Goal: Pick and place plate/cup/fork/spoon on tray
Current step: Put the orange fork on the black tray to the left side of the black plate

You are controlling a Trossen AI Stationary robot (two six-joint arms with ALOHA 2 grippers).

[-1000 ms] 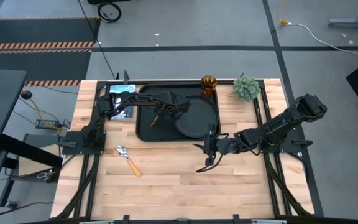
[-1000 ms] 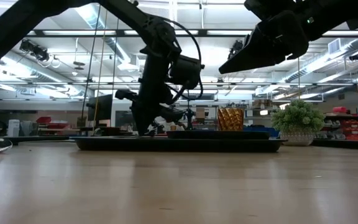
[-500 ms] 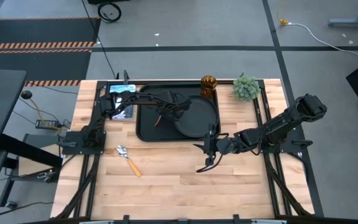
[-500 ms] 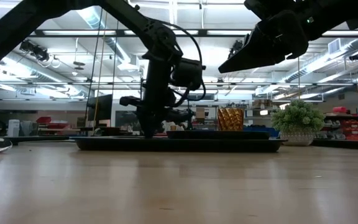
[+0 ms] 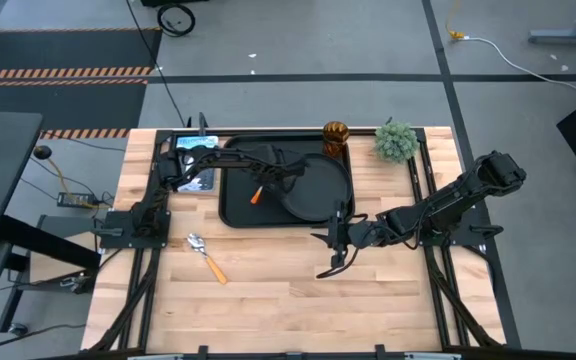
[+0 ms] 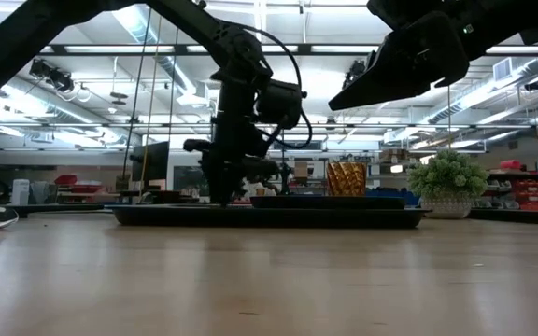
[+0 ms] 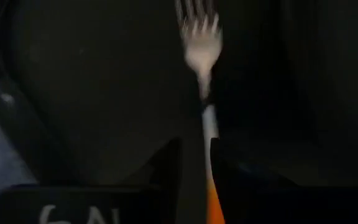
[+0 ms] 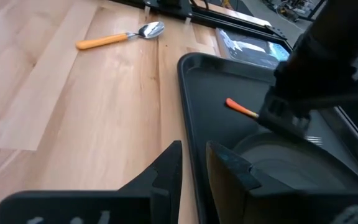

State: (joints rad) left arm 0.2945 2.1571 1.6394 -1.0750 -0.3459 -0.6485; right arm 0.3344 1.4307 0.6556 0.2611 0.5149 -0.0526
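The fork (image 7: 199, 43), with silver tines and an orange handle (image 5: 256, 196), is on the left part of the black tray (image 5: 234, 170), between the fingers of my left gripper (image 5: 268, 182), which is part open around it and low at the tray floor (image 6: 227, 194). The round black plate (image 5: 323, 192) lies flat in the tray's right half. The amber cup (image 5: 336, 133) stands at the tray's far right corner. The spoon (image 5: 206, 256) lies flat on the wood near the tray's near left corner. My right gripper (image 5: 330, 240) is part open and empty, held above the table just near of the tray's near right rim. My left gripper's two fingers stand apart around the fork's orange handle (image 7: 210, 134), near the neck. The fingers come from above. The handle's free end (image 8: 238, 107) sticks out toward the tray's left, low over the tray floor. I cannot tell whether it rests on the floor.
A small green plant (image 5: 396, 141) stands on the table right of the cup. A blue-white picture card (image 5: 196, 150) lies at the tray's far left corner. Bare wood stretches across the table's near half (image 5: 288, 300).
My left gripper has stayed low at the tray floor with the fork and turned a little. The fork's handle now shows plainly orange.
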